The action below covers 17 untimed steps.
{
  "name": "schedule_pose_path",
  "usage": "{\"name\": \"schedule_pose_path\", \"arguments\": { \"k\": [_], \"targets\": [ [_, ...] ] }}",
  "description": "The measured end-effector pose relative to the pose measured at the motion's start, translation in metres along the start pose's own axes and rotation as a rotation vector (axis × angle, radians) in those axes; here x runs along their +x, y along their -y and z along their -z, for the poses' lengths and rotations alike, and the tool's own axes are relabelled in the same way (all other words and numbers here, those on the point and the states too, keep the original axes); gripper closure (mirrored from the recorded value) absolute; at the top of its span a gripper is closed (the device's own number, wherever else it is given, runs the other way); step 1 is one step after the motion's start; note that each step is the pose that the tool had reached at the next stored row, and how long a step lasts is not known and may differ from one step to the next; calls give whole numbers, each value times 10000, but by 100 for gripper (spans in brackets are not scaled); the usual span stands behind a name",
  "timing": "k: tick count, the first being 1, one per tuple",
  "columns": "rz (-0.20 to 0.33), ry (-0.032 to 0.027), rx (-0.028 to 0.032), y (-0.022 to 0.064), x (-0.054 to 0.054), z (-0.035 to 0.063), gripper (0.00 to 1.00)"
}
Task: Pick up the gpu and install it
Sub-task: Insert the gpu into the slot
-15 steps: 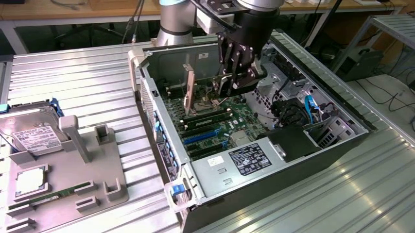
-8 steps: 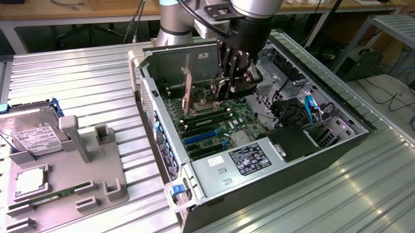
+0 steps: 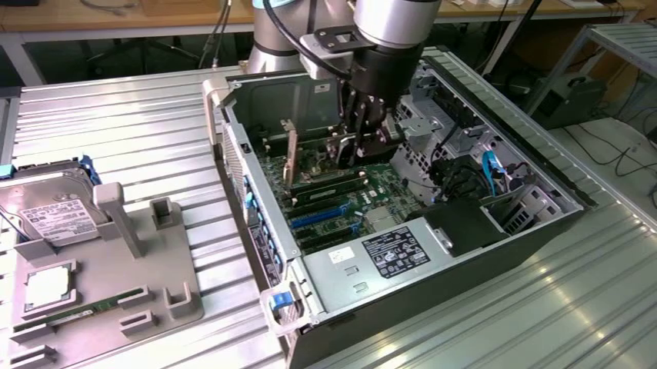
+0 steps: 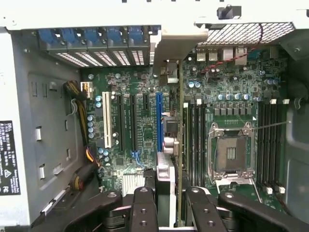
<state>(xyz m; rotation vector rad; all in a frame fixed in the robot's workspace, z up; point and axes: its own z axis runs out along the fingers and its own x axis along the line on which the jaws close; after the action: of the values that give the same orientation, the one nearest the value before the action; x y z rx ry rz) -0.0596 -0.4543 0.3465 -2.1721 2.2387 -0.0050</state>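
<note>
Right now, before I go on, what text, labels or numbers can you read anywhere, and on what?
No text reads clearly.
Black label on the power supply: white print, too small to read.
White label on the hard drive: too blurred to read.
Black sticker on the grey housing, wrist view: too blurred to read.

Computer case (image 3: 228, 115): open top, entry from above. Obstacles: drive cage (image 3: 421, 142), cables (image 3: 491, 171), power supply (image 3: 344, 265) flanking motherboard (image 3: 382, 188); gpu (image 4: 168, 50) upright mid-board. Expansion slots (image 4: 126, 121) beside it unoccupied.
</note>
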Motion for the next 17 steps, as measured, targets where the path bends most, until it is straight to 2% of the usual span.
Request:
{"name": "schedule_pose_path", "arguments": {
  "k": [8,17],
  "targets": [
    [65,1,-1,-21,1,-151,71],
    [274,8,-3,-34,-90,-317,71]
  ]
}}
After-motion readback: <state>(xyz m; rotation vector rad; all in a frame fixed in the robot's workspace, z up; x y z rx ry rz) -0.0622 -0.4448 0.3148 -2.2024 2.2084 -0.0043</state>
